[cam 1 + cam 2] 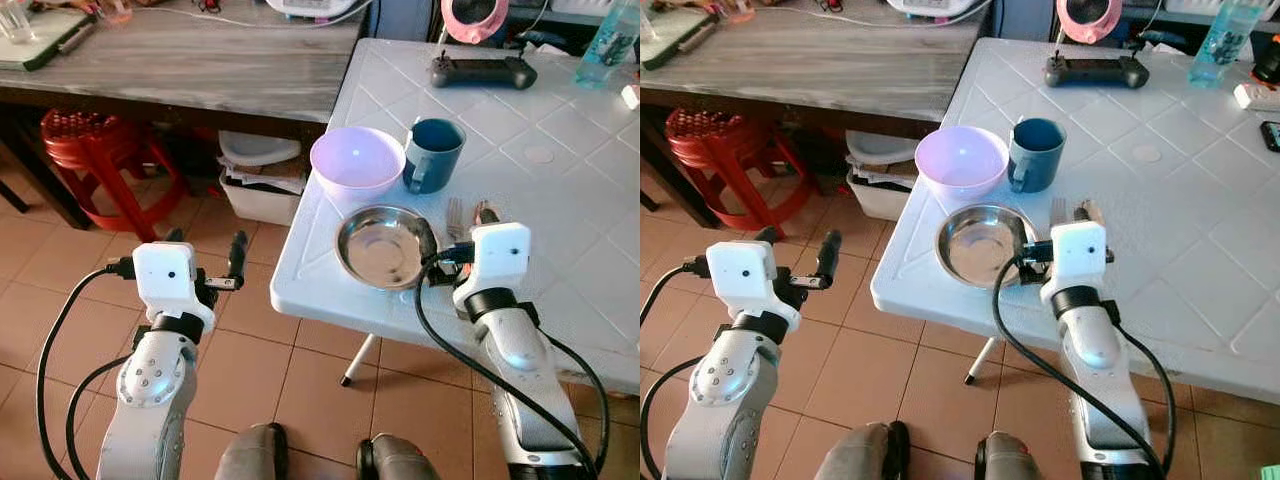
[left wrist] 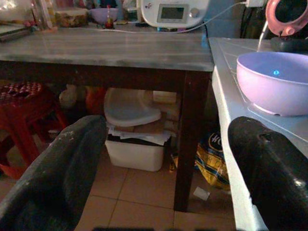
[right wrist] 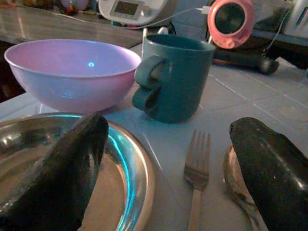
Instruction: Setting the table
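Near the centre of the left eye view, on the white table [image 1: 560,200], a fork [image 3: 196,171] lies flat just right of the steel plate [image 1: 382,246]. Spread wide, the right gripper [image 3: 166,168] straddles it, empty. Thin, stiff and slick, it probably needs pinching across the handle. Lower left, the left gripper [image 1: 205,262] hangs released over the floor.

On the white desk [image 1: 560,190]: one pink bowl [image 1: 357,160], one teal mug [image 1: 433,153], one steel plate [image 1: 382,246], one fork [image 3: 196,169], one black controller [image 1: 483,71], one bottle [image 1: 607,45].
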Robot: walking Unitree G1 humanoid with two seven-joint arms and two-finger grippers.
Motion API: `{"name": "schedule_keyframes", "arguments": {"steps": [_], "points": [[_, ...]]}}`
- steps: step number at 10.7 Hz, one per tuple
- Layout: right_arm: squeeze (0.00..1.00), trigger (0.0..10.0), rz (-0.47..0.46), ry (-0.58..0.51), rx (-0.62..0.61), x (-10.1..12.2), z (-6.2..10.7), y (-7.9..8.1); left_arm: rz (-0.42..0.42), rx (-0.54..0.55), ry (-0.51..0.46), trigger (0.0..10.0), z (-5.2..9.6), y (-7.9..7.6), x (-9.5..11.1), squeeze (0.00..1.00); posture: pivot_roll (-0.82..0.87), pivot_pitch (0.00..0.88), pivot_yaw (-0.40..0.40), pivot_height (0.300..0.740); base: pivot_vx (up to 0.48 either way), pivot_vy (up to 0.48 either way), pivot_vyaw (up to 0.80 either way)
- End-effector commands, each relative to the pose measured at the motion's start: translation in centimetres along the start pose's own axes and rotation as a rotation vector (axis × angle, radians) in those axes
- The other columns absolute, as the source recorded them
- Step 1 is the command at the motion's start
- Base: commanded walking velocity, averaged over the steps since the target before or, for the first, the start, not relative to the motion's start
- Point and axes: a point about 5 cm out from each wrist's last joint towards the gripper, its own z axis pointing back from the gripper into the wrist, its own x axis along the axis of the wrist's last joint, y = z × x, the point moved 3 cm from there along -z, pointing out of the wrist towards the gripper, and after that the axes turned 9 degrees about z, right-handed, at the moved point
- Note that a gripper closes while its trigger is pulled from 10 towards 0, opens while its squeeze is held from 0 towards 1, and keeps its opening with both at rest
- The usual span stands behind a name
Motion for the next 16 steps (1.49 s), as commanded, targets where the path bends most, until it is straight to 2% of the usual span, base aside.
{"name": "schedule_keyframes", "arguments": {"steps": [1,2,3,4,5,6,7,13,14,15,16], "points": [[0.69,10.0,-0.023,0.035,-0.026,-0.4,0.1,-0.4,-0.014,-0.01,-0.007,10.0,0.0,0.0,0.3,0.0,0.03,0.153,0.05,0.74,0.0,0.0,0.0],[0.0,10.0,-0.028,0.036,-0.027,-0.5,0.1,-0.4,-0.012,-0.012,-0.005,10.0,0.0,-0.1,0.2,0.0,0.03,0.154,0.051,0.74,0.0,0.0,0.0],[0.0,0.0,-0.024,0.019,-0.022,-0.3,0.1,-0.2,-0.011,-0.015,-0.004,10.0,0.0,-0.1,0.2,0.0,0.03,0.154,0.053,0.74,0.0,0.0,0.0],[0.0,4.1,-0.026,0.026,-0.024,-0.3,0.1,-0.2,-0.011,-0.016,-0.004,10.0,0.0,-0.1,0.3,0.0,0.03,0.154,0.054,0.74,0.0,0.0,0.0],[0.0,10.0,-0.024,0.029,-0.026,-0.3,0.1,-0.2,-0.01,-0.017,-0.005,10.0,0.0,-0.1,0.3,0.0,0.03,0.154,0.054,0.74,0.0,0.0,0.0],[0.09,10.0,-0.025,0.025,-0.025,-0.3,0.1,-0.4,-0.01,-0.02,-0.005,10.0,0.0,-0.2,0.3,0.0,0.03,0.151,0.054,0.74,0.0,0.0,0.0],[1.0,10.0,-0.036,0.02,-0.026,-0.2,0.2,-0.4,-0.01,-0.024,-0.004,10.0,0.0,-0.2,0.3,0.0,0.03,0.149,0.051,0.74,0.0,0.0,0.0],[1.0,10.0,-0.114,0.074,0.018,-1.1,0.5,0.4,-0.008,-0.037,0.002,10.0,-0.1,-0.5,0.1,0.0,0.03,0.15,0.052,0.74,0.0,0.0,0.0],[0.92,10.0,-0.149,0.102,0.025,-1.6,0.7,0.6,-0.008,-0.043,0.007,10.0,0.0,-0.6,0.0,0.0,0.03,0.15,0.055,0.74,0.0,0.0,0.0],[0.35,10.0,-0.159,0.114,0.035,-1.8,0.8,0.7,-0.008,-0.047,0.008,10.0,0.0,-0.6,0.0,0.0,0.03,0.151,0.054,0.74,0.0,0.0,0.0],[0.0,10.0,-0.162,0.123,0.039,-2.0,0.9,0.8,-0.009,-0.051,0.009,10.0,0.0,-0.6,0.0,0.0,0.03,0.154,0.055,0.74,0.0,0.0,0.0]]}}
